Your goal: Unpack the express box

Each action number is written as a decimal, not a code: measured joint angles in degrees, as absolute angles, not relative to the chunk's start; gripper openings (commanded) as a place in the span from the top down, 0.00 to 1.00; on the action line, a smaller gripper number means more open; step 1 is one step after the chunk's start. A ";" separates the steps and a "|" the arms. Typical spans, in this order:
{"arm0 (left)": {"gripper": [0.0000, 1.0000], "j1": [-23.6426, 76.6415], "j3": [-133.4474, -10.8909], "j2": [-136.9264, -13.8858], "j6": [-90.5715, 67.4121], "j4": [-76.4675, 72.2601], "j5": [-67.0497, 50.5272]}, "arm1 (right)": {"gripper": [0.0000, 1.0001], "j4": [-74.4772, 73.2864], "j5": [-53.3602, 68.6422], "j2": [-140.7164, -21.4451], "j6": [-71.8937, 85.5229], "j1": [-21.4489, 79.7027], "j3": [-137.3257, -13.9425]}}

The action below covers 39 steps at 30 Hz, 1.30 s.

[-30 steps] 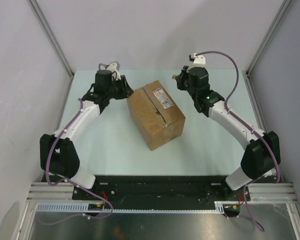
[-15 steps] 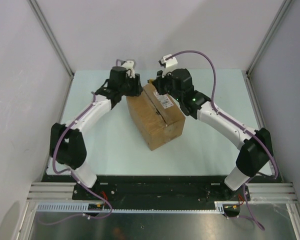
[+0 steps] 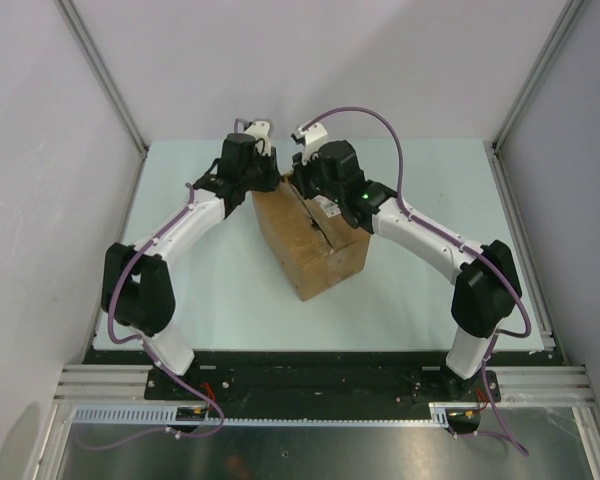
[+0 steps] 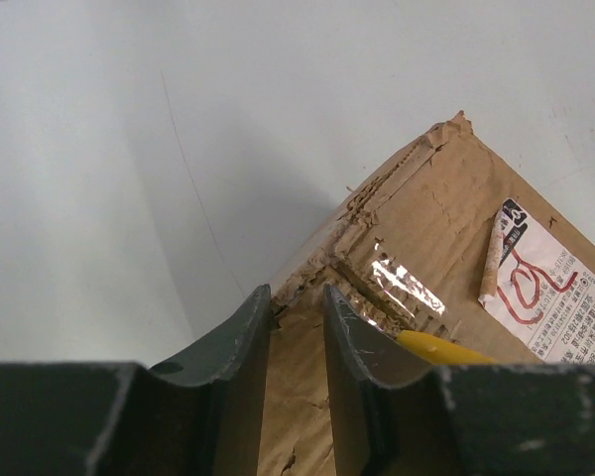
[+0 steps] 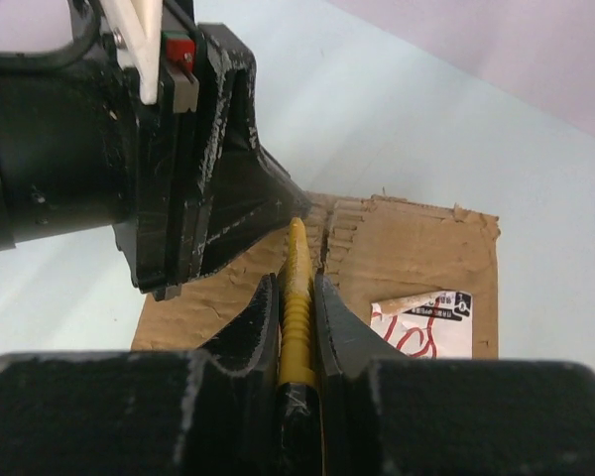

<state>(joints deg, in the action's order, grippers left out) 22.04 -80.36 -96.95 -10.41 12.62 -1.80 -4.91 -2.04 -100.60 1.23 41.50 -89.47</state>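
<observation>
From above, I see the box point(image 3: 315, 240) mid-surface point(image 3: 420, 180), flaps down, contents hidden. Left wrist: the left end effector point(image 4: 296, 297) is narrowly parted at the box's torn corner; whether it pinches cardboard, I can't tell. Right wrist: the right end effector point(image 5: 297, 290) clamps a yellow knife point(image 5: 297, 248).

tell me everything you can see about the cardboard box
The box is brown corrugated cardboard, standing on the pale table, turned at an angle, top flaps closed. Its far corner is ragged and torn, with shiny clear tape beside the tear. A white label with red and black print lies on top, one edge curling. The left gripper sits at the torn corner; the right gripper holds a yellow knife with its tip at the top seam.
</observation>
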 measured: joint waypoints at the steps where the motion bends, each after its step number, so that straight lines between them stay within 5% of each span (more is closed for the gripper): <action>1: 0.68 22.06 -80.36 -96.95 -10.41 12.64 -1.76 | 1.00 -5.02 -2.04 -100.88 1.23 41.58 -89.56; 39: 0.73 21.56 -79.42 -97.03 -12.62 11.75 -1.65 | 1.00 -1.41 -9.82 -103.70 -1.02 44.16 -88.90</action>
<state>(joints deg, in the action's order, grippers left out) 21.56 -79.42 -97.03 -12.62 11.75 -1.65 -1.41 -9.82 -103.70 -1.02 44.16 -88.90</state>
